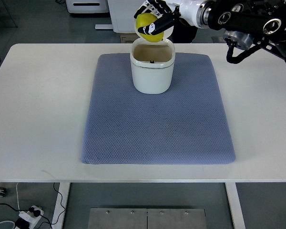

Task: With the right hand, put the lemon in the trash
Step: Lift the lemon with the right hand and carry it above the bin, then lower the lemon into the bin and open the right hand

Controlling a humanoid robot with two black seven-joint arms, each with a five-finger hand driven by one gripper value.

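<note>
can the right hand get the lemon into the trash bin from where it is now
Probably yes. The right hand holds the lemon just above the far rim of the open white trash bin, with its lid open and nothing between them.

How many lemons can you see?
1. The lemon is held in the right hand, just above the open trash bin on the blue mat. Another could be hidden inside the bin.

The bin (152, 67) stands at 12 o'clock on the mat (157, 124); its mouth is open, room all around.
</note>
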